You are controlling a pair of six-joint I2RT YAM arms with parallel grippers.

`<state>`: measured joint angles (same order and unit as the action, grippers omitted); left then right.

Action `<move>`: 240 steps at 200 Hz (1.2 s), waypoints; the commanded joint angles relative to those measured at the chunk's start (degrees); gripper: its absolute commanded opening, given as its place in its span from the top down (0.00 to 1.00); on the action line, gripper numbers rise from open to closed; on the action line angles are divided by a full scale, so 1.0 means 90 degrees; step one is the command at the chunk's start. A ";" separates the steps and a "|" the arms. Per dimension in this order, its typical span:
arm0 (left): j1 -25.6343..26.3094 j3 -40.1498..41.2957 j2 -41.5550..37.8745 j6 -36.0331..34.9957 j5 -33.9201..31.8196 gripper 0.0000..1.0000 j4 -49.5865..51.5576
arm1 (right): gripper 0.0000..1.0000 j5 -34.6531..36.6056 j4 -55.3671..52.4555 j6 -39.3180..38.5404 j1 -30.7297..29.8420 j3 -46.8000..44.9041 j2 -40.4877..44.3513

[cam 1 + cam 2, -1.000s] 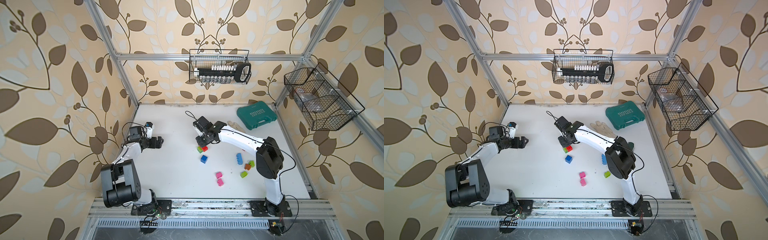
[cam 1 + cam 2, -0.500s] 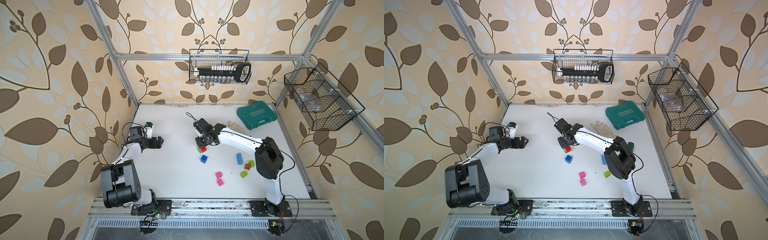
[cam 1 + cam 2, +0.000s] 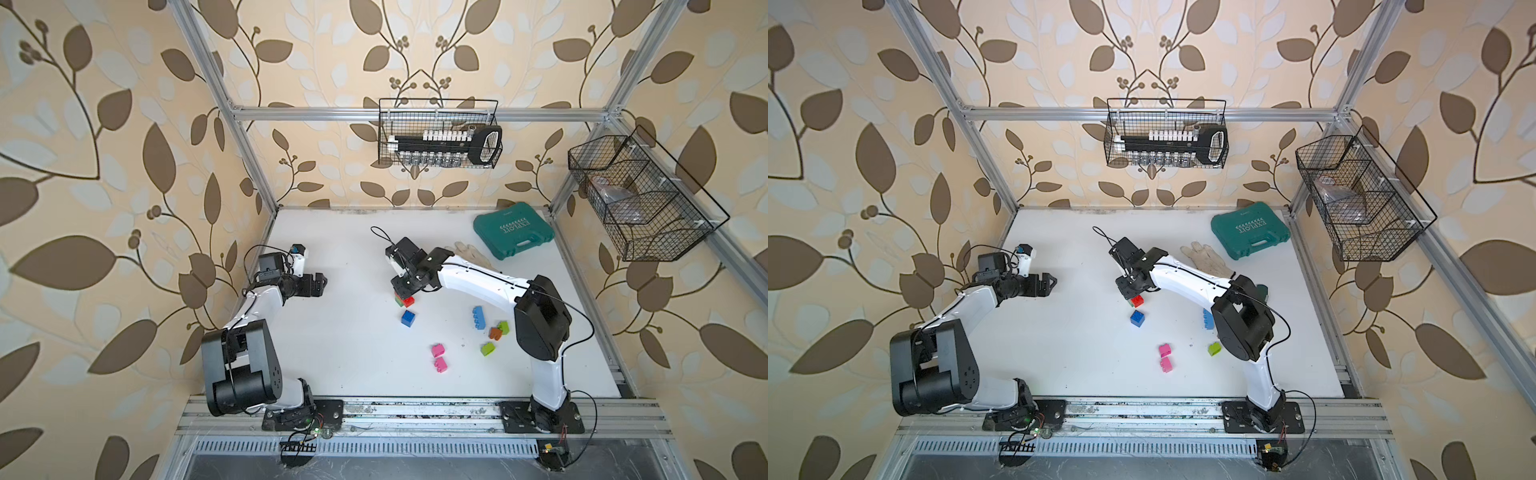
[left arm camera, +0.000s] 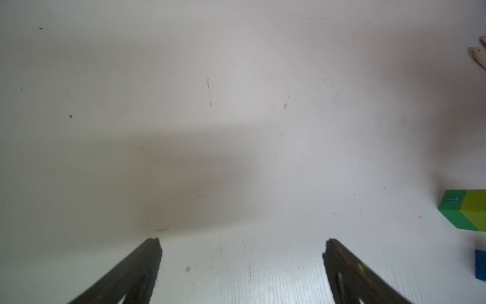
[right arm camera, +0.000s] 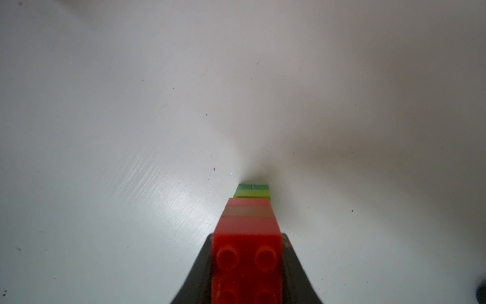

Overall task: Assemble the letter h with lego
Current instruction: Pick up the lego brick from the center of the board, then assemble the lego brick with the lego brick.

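Note:
My right gripper (image 5: 247, 238) is shut on a red lego brick (image 5: 247, 255), studs facing the wrist camera. Below and separate from the red brick are a lime brick (image 5: 252, 194) and a green one (image 5: 253, 187), whose end is down at the white table. In both top views this gripper (image 3: 405, 287) (image 3: 1128, 288) is over the red brick (image 3: 409, 301) (image 3: 1137, 301) mid-table. My left gripper (image 3: 318, 285) (image 4: 242, 244) is open over bare table at the left. Loose lego lies nearby: a blue brick (image 3: 408, 318), a light blue brick (image 3: 478, 318), an orange brick (image 3: 495, 333), lime bricks (image 3: 488, 348), and pink bricks (image 3: 437, 350).
A teal case (image 3: 514, 235) lies at the back right, with a white glove (image 3: 1204, 254) beside it. Wire baskets hang on the back wall (image 3: 438, 143) and the right wall (image 3: 640, 208). The right arm's upper link (image 3: 540, 320) rises next to the orange and lime bricks.
My right gripper has shifted slightly to the left with the red brick. The left arm has not moved.

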<state>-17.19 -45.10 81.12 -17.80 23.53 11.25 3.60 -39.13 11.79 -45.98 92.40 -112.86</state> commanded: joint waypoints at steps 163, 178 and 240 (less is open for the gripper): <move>0.0025 0.0033 -0.0243 0.0015 -0.0007 0.01 -0.0088 | 0.80 -0.0760 0.0784 -0.1591 -0.0390 -0.2021 0.1410; 0.0024 0.0050 -0.0248 0.0001 0.0003 0.01 -0.0097 | 0.80 -0.0790 0.0764 -0.1593 -0.0369 -0.2070 0.1392; 0.0024 0.0004 -0.0204 0.0031 -0.0025 0.01 -0.0089 | 0.80 -0.0624 0.1004 -0.1623 -0.0341 -0.2437 0.1282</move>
<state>-17.19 -44.80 80.99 -17.78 23.51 10.79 -2.57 -31.38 -2.00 -49.36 72.29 -99.96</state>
